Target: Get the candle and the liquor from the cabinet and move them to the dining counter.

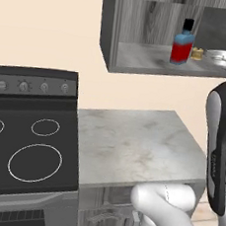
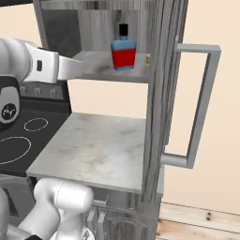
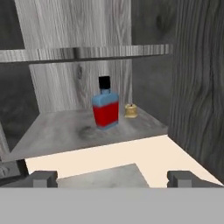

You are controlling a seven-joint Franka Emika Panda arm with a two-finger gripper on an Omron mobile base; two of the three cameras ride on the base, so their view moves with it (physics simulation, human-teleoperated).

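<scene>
The robot's arm (image 1: 220, 147) is glossy white with rounded, tube-like segments and dark grey to black joint bands. One dark band carries a small pale logo. Two small, dark grey, blocky fingertips (image 3: 43, 178) end it.

Light was even and soft, without glare. The cabinet (image 3: 192, 78) interior was dim. Rendering looked slightly coarse, unblurred.
</scene>
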